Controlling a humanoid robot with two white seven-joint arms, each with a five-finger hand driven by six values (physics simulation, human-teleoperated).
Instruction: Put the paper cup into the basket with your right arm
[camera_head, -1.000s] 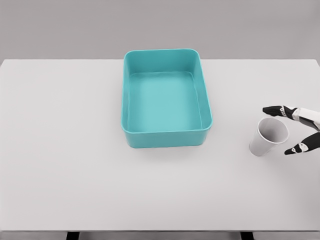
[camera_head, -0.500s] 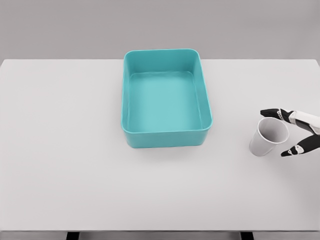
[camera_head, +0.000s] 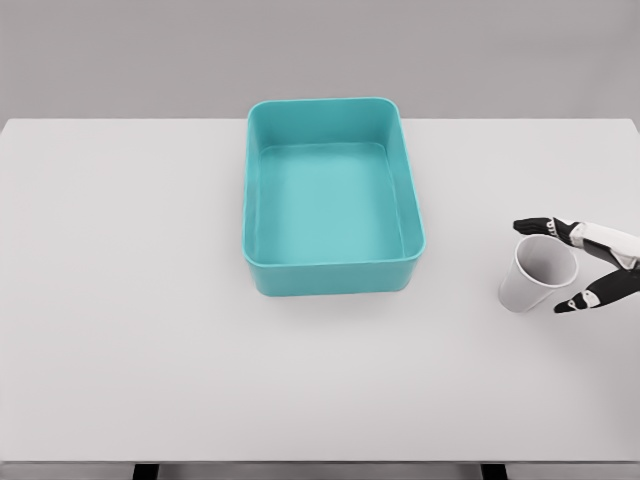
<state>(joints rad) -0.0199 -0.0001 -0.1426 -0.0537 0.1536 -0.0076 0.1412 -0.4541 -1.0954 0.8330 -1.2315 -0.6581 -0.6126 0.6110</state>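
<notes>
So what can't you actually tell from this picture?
- Right hand: in the head view the right edge cuts off the arm and part of the hand; the fingers show around the paper cup.
- Contact: whether those fingers touch the cup is too fine to tell.
- Left arm: out of view entirely.
- Basket: its near wall hides the near strip of its floor.
- Table: its legs are cut off by the bottom edge.

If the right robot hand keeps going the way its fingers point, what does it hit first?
The cup. The right robot hand points left with open fingers either side of its rim; depth is unclear.
</notes>
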